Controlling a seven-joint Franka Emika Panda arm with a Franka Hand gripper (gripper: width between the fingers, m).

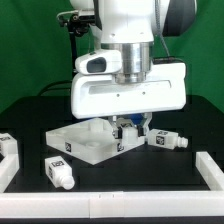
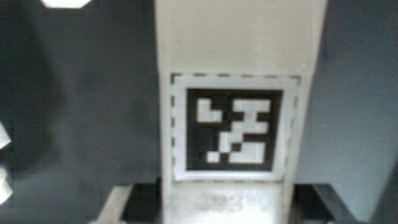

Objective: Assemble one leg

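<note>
My gripper [image 1: 130, 128] hangs low over the near right corner of the large white square panel [image 1: 82, 142]. In the wrist view the gripper [image 2: 228, 206] is shut on a white leg [image 2: 240, 60] that carries a black-and-white tag. The leg runs straight out between the two fingers [image 2: 128, 200] and fills the middle of that view. In the exterior view the held leg shows between the fingers, below the hand. Two more legs lie loose on the table: one [image 1: 60, 172] in front of the panel and one [image 1: 168, 141] at the exterior view's right of it.
A third tagged white piece [image 1: 7, 143] lies at the exterior view's left edge. White rails stand at the front left [image 1: 8, 170] and front right [image 1: 212, 168] of the black table. A green curtain hangs behind.
</note>
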